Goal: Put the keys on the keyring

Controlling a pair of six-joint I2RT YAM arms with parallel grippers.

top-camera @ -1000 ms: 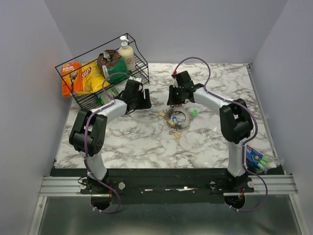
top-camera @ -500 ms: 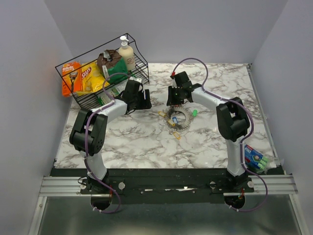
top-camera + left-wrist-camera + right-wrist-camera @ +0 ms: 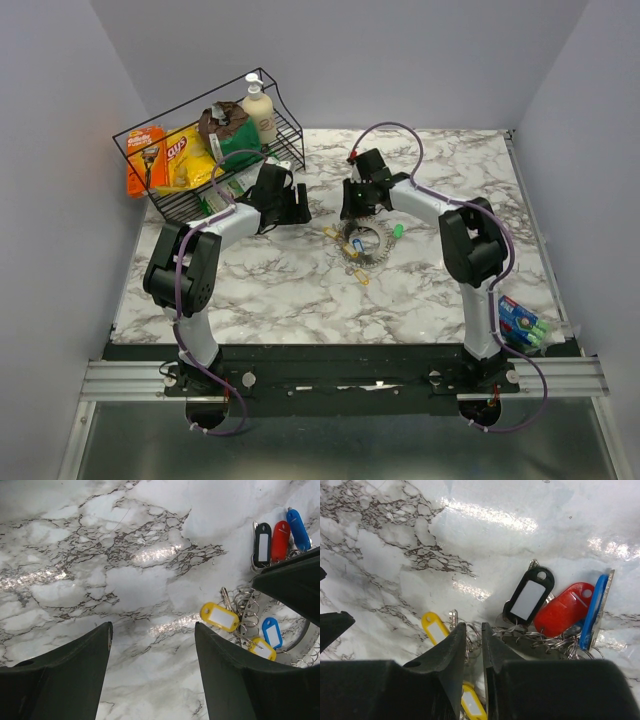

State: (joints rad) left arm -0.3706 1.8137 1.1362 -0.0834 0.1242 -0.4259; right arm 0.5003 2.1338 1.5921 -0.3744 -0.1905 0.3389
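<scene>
Marble tabletop (image 3: 250, 285), grey walls, wire basket (image 3: 180, 200) far left. Tagged keys (image 3: 565, 612) lie mid-table at the right gripper's (image 3: 474, 630) nearly closed fingertips; a pinch cannot be told. Left gripper (image 3: 152, 630), spread wide, sits left of them.
</scene>
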